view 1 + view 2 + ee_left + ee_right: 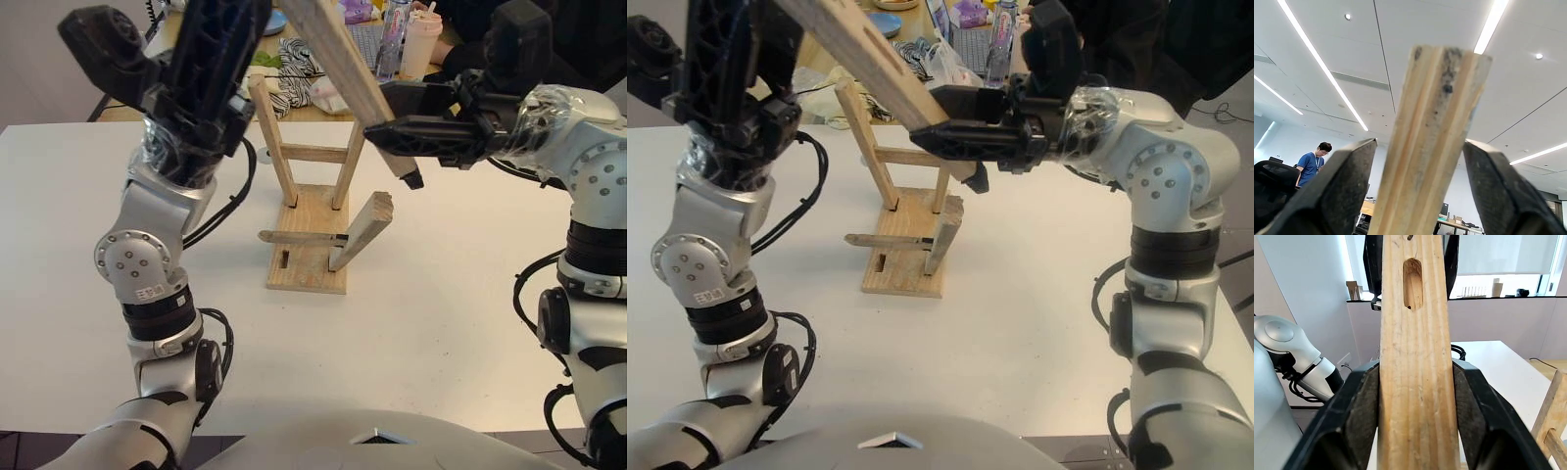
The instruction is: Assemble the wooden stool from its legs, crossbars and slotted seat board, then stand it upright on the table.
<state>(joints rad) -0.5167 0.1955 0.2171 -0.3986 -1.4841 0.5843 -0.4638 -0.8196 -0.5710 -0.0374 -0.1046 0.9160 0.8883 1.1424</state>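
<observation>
at the far left, high over the white table (441,294), the left gripper (1420,141) is seen; it is clenched on the upper end of a loose leg (343,59), and in the left wrist view the wood is seen between the two fingers (1342,191); the loose leg is held in the air, well above the table, and is slanted down toward the right; under it, near the middle of the table, the seat board (318,211) is laid flat; two legs (274,142) are stood upright in its far end and are joined by a crossbar (315,154) about halfway up; nearer on the board a third leg (362,227) is set at a tilt, with its lower end at the board; a second crossbar (299,236) is stuck out from it, almost level, toward the left; an open slot (284,259) is seen in the near left part of the board; at the right, the right gripper (1417,363) is closed tight on the lower part of the loose leg, with both pads pressed against its sides; an oval mortise (1413,284) is cut in the face of this leg beyond the fingers.
</observation>
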